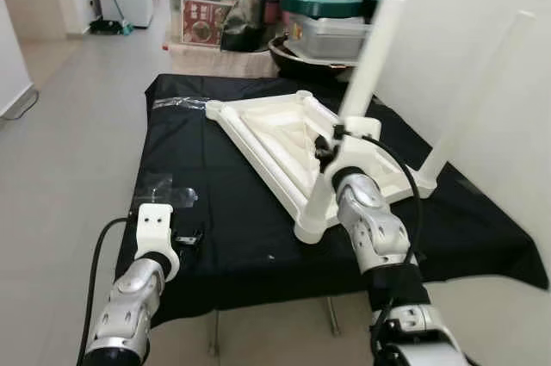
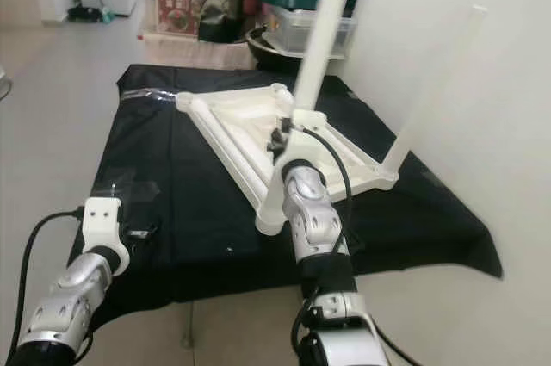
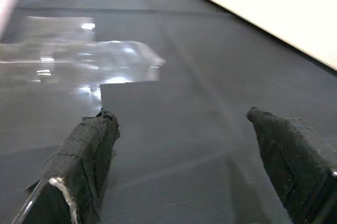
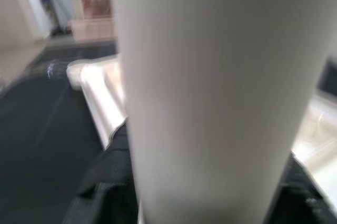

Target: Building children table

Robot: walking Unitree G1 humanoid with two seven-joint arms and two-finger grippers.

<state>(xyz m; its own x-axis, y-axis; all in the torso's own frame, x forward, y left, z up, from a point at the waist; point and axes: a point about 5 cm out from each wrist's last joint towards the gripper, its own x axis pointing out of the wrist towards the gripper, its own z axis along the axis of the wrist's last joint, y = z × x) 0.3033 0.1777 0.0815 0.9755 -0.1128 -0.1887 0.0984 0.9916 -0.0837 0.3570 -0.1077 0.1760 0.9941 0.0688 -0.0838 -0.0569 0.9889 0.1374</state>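
**Right pincer holds a white leg over the upturned tabletop**

Left eye view: A worktop (image 1: pixel 258 237) covered with black cloth carries a white plastic tabletop (image 1: pixel 284 138), which lies upside down. One white leg (image 1: pixel 469 99) already stands at the far right corner of the tabletop and leans toward the wall. The right pincer (image 1: pixel 331 144) is over the tabletop, at its near right part, and a second white leg (image 1: pixel 372 52) rises from it, slightly tilted. The left pincer (image 1: pixel 188 238) is low over the cloth near the front left edge of the worktop, well apart from the tabletop. Clear tape lies just beyond it.

Right eye view: The same scene is visible. Behind the worktop there are storage boxes (image 2: pixel 297 26) and other household things.

Left wrist view: The two black fingers (image 3: pixel 84 155) of the left pincer are spread, with nothing between them, just above the black cloth. The clear tape lies ahead of them.

Right wrist view: The second leg is very close to the camera and blurred. The black fingers (image 4: pixel 105 182) press on both sides of it, so the right pincer is clenched on this leg. The tabletop lies beyond it.
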